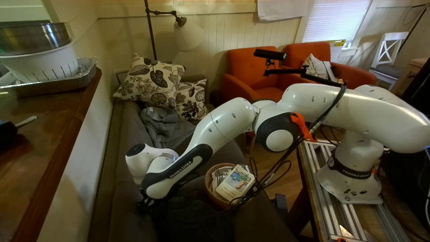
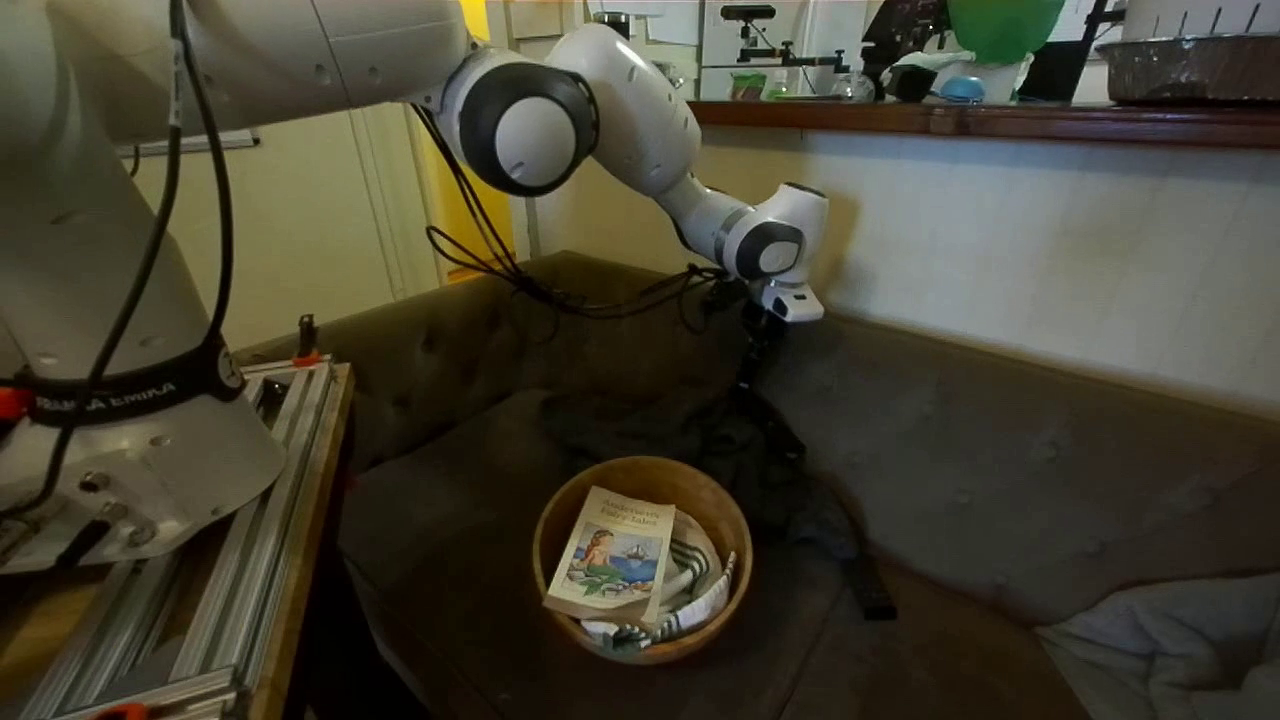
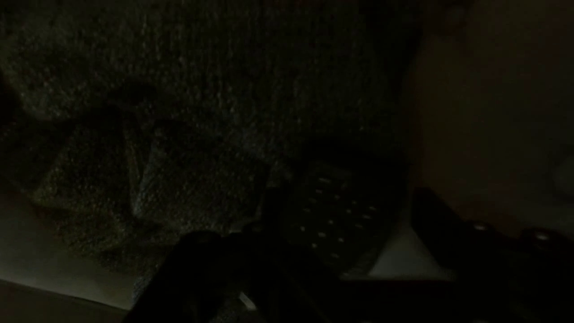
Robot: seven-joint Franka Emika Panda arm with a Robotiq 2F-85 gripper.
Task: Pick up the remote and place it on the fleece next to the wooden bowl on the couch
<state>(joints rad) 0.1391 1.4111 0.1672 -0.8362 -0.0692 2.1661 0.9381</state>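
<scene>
The wooden bowl [image 2: 736, 555] sits on the couch [image 2: 960, 480] and holds a book and a striped cloth. It also shows in an exterior view [image 1: 209, 188]. The dark fleece [image 2: 650, 425] lies bunched beside the bowl, toward the couch back. It fills much of the dim wrist view [image 3: 215, 94]. My gripper [image 2: 752, 385] points down over the fleece. A dark remote [image 2: 778, 428] lies at its fingertips. In the wrist view the remote [image 3: 334, 215] shows its buttons between the fingers [image 3: 343, 211], with a narrow gap by the right finger. Whether it touches the left finger is too dark to tell.
A dark remote-like object [image 2: 868, 588] lies on the couch right of the fleece. The couch back and wall stand close behind the gripper. Patterned pillows [image 1: 158, 80] and a grey blanket [image 1: 164, 124] lie at the couch's far end. A counter [image 1: 63, 134] runs alongside.
</scene>
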